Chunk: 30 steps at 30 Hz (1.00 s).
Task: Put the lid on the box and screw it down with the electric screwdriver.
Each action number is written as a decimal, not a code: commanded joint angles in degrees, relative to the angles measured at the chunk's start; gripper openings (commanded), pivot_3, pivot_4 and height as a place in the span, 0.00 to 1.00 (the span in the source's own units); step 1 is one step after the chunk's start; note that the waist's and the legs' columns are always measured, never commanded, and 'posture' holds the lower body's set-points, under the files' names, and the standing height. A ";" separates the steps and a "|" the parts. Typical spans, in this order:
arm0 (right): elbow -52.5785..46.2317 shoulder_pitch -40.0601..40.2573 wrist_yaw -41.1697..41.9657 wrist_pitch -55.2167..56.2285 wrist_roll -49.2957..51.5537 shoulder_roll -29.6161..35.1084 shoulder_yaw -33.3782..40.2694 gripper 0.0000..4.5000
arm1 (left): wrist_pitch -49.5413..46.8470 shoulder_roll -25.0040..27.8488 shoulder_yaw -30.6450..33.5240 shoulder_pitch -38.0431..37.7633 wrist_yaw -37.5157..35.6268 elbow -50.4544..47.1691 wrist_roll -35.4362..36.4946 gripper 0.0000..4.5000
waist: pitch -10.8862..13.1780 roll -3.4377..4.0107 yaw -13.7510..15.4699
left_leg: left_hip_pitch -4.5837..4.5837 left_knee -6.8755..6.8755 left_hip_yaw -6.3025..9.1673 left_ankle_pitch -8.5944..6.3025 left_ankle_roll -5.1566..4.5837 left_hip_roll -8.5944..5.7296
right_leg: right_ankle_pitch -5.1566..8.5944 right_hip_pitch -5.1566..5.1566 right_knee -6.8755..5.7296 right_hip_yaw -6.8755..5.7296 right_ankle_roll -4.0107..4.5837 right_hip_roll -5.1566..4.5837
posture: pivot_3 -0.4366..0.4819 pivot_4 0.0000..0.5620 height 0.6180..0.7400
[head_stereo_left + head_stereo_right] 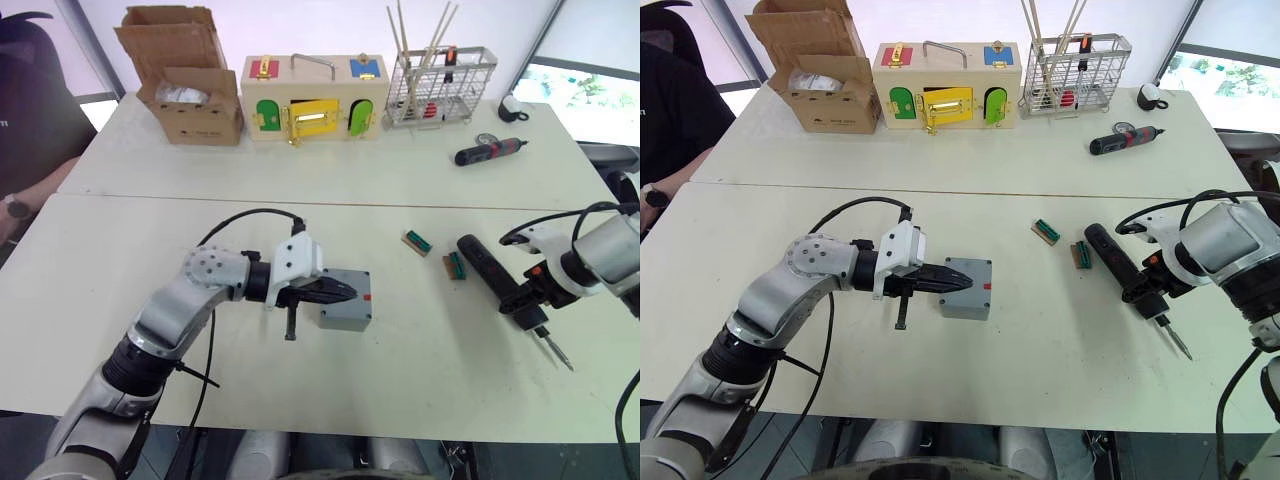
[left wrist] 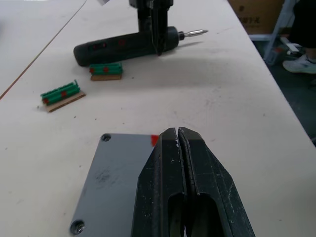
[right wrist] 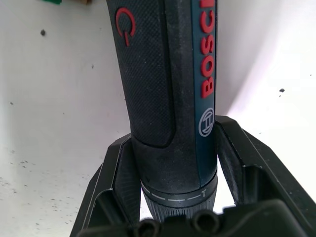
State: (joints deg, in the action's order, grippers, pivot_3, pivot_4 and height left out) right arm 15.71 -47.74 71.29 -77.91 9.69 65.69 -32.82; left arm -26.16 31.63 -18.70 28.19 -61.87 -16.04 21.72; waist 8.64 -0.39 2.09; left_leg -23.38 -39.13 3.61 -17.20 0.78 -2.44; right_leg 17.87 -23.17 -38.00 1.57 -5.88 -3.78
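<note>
Grey lid (image 2: 116, 173) covers the box (image 1: 347, 316); cardboard carton (image 1: 195, 100) holds white packets.

The left arm reaches in from the near left, elbow bent, forearm running rightward across the table. Its left gripper (image 1: 335, 291) points right with both black fingers pressed together, tips resting over the lid (image 1: 347, 300). The right arm comes in from the right edge, wrist turned inward. The right gripper (image 1: 1150, 290) has a finger on either side of the electric screwdriver (image 1: 1125, 275), clamping it near the bit end.
</note>
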 commanded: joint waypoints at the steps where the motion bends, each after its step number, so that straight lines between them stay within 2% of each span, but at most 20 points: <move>1: 4.27 -8.28 -0.38 -3.81 3.89 -0.65 10.11 0.41 | 1.39 0.73 2.01 1.78 -1.80 0.76 0.48 0.00 | 0.28 0.46 -0.25 | -0.01 -0.01 -0.05 0.01 0.01 0.00 | 0.00 -0.06 -0.05 0.05 0.00 0.00 | 0.48 0.27 1.00; 4: 2.73 -13.16 -3.19 -5.53 6.66 0.41 20.18 0.41 | 0.57 1.41 3.52 3.02 -2.81 3.06 1.55 0.00 | 0.48 0.89 -0.38 | -0.14 0.06 -0.19 0.03 0.04 -0.01 | 0.00 -0.34 -0.14 0.20 0.00 0.01 | 0.48 0.27 1.00; 6: -1.22 -13.84 -5.50 -6.83 9.07 0.52 28.95 0.41 | -0.85 1.37 4.49 4.40 -3.34 4.79 2.52 0.00 | 0.50 0.92 -0.25 | -0.23 0.22 -0.19 0.03 0.05 0.02 | 0.00 -0.53 -0.14 0.20 0.00 0.05 | 0.48 0.27 1.00; 9: -10.88 -11.69 -9.04 -12.68 13.55 -5.04 44.24 0.41 | -2.05 1.61 5.70 6.28 -4.53 7.27 3.40 0.00 | 0.49 0.91 0.01 | -0.46 0.23 -0.11 0.04 0.06 0.09 | 0.00 -0.70 -0.16 0.04 0.00 0.11 | 0.48 0.27 1.00; 10: -18.66 -9.15 -10.24 -13.97 15.81 -10.71 52.75 0.41 | -2.50 1.91 5.66 7.26 -5.12 8.27 3.20 0.00 | 0.46 0.84 0.01 | -0.52 0.19 -0.12 0.04 0.06 0.08 | 0.00 -0.72 -0.16 0.04 0.00 0.11 | 0.48 0.27 1.00; 12: -30.69 -5.59 -13.78 -14.59 19.64 -21.42 64.76 0.41 | -2.67 2.65 5.46 8.54 -6.30 9.89 2.65 0.00 | 0.39 0.71 -0.56 | -0.56 0.05 -0.12 0.03 0.05 0.11 | -0.01 -0.71 -0.23 0.04 -0.02 0.14 | 0.48 0.27 1.00; 13: -35.16 -4.50 -15.98 -14.59 21.26 -26.25 68.77 0.41 | -2.46 3.03 5.39 8.91 -6.87 10.63 2.42 0.00 | 0.40 0.73 -0.69 | -0.56 0.02 -0.12 0.04 0.05 0.11 | -0.02 -0.70 -0.30 0.04 -0.03 0.13 | 0.48 0.27 1.00; 14: -40.28 -3.27 -19.90 -14.59 21.51 -33.85 72.52 0.41 | -2.07 3.40 4.99 9.52 -7.29 11.74 1.65 0.00 | 0.40 0.73 -0.90 | -0.57 -0.05 -0.14 0.04 0.05 0.06 | -0.02 -0.75 -0.46 0.06 -0.03 0.12 | 0.48 0.27 1.00; 15: -47.06 -0.58 -25.51 -10.06 20.96 -43.75 74.41 0.41 | -1.99 3.95 4.51 10.44 -7.86 12.71 0.84 0.00 | 0.33 0.62 -1.21 | -0.57 -0.05 -0.14 0.05 0.05 0.03 | -0.02 -0.79 -0.55 0.07 -0.04 0.12 | 0.48 0.27 1.00; 17: -55.87 3.89 -33.83 -1.57 19.81 -56.68 74.17 0.41 | -2.07 4.77 4.30 11.46 -8.88 13.61 0.26 0.00 | 0.29 0.54 -1.40 | -0.54 -0.13 -0.03 0.10 0.13 0.03 | -0.02 -0.88 -1.14 0.02 -0.04 0.10 | 0.48 0.27 1.00; 20: -61.13 14.22 -39.23 14.62 15.29 -64.43 63.05 0.41 | -3.39 5.59 4.37 11.46 -9.66 12.03 0.69 0.00 | 0.30 0.57 -1.43 | -0.70 -0.06 -0.02 0.22 0.33 -0.16 | -0.02 -1.18 -1.26 0.03 -0.04 0.05 | 0.48 0.27 1.00; 24: -61.57 23.90 -41.09 26.32 13.63 -66.56 52.73 0.41 | -5.76 6.40 4.39 10.40 -9.54 8.69 1.37 0.00 | 0.31 0.57 -2.70 | -0.70 -0.08 -0.07 0.21 0.32 -0.34 | -0.02 -1.21 -1.27 0.06 -0.04 -0.05 | 0.48 0.27 1.00; 27: -60.45 28.49 -41.23 33.53 11.41 -63.98 47.18 0.41 | -7.59 6.58 4.30 9.84 -9.26 6.08 1.84 0.00 | 0.31 0.57 -3.58 | -0.67 -0.04 -0.04 0.22 0.33 -0.27 | -0.01 -1.22 -1.26 0.05 -0.04 0.00 | 0.48 0.27 1.00; 30: -58.96 30.71 -42.27 37.29 10.91 -61.94 44.71 0.41 | -8.15 6.46 3.01 9.20 -8.98 4.56 1.01 0.00 | 0.31 0.58 -4.27 | -0.62 -0.02 -0.05 0.23 0.35 -0.19 | -0.01 -1.21 -1.25 0.05 -0.04 0.08 | 0.48 0.27 1.00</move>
State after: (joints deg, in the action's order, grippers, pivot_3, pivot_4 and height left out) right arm -41.73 -16.41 29.36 -44.52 20.37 3.19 13.10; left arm -34.33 37.65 -15.21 37.72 -70.91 -9.53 22.93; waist 8.95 0.19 -2.18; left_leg -24.00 -39.15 3.56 -16.97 1.14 -2.61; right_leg 17.86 -24.38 -39.24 1.62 -5.92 -3.70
